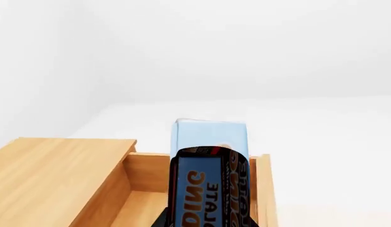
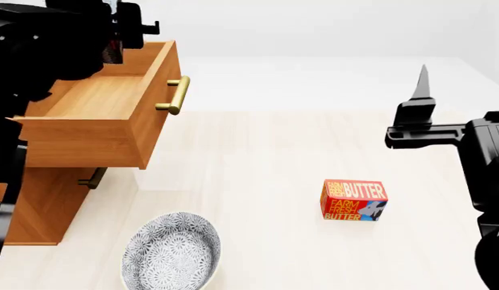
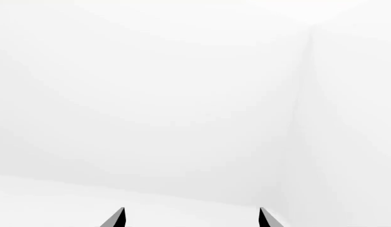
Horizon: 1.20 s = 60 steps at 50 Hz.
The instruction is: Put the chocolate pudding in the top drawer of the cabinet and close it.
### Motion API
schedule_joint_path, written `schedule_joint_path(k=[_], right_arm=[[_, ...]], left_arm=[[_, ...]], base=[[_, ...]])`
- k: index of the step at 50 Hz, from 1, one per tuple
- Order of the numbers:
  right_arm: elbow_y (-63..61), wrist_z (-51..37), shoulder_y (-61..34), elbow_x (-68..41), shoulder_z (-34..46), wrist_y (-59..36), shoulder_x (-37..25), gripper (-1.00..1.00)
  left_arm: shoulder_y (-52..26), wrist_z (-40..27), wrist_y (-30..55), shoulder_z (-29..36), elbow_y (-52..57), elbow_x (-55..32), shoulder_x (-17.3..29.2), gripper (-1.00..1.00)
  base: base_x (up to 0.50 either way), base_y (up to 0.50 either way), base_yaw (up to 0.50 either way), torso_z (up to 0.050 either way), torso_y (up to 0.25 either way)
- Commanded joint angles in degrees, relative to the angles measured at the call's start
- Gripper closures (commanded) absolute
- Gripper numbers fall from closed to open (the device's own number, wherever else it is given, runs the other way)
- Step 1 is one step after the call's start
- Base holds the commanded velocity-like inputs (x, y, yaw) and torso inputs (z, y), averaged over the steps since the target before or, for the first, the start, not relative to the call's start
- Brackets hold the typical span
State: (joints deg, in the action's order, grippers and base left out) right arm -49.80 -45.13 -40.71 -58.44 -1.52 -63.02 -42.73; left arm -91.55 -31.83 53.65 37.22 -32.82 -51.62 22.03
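At upper left of the head view, the left gripper [image 2: 124, 27] is mostly lost against its black arm above the pulled-out top drawer [image 2: 112, 115]; the left wrist view shows the chocolate pudding [image 1: 211, 175] pinched over that drawer. At right, the right gripper [image 3: 190, 218] shows only spread fingertips.

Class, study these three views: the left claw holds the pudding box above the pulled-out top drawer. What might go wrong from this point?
1. The chocolate pudding hangs close to the top drawer wall, so on release it might catch the rim or tip outside.
2. The left claw and its arm sit over the cavity; pushing the drawer shut too soon may trap them.
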Motion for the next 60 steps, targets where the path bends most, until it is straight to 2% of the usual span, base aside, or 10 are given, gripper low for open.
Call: schedule_joint_path(k=[1,60], right_arm=[[0.6,0.6,1.1,1.6,1.0,1.3,0.1,-1.0],[2.4,0.9,1.4,3.8,4.4,3.5,0.4,-1.0]], left_arm=[[1.8,1.4,-3.4,0.5,-5.0,2.0,0.1,1.0],[7.1,4.5,-8.8,1.4,-13.2,4.3,0.5,1.0]], base=[[0.0,0.0,0.0,0.0,0.0],[0.0,0.0,0.0,0.0,0.0]])
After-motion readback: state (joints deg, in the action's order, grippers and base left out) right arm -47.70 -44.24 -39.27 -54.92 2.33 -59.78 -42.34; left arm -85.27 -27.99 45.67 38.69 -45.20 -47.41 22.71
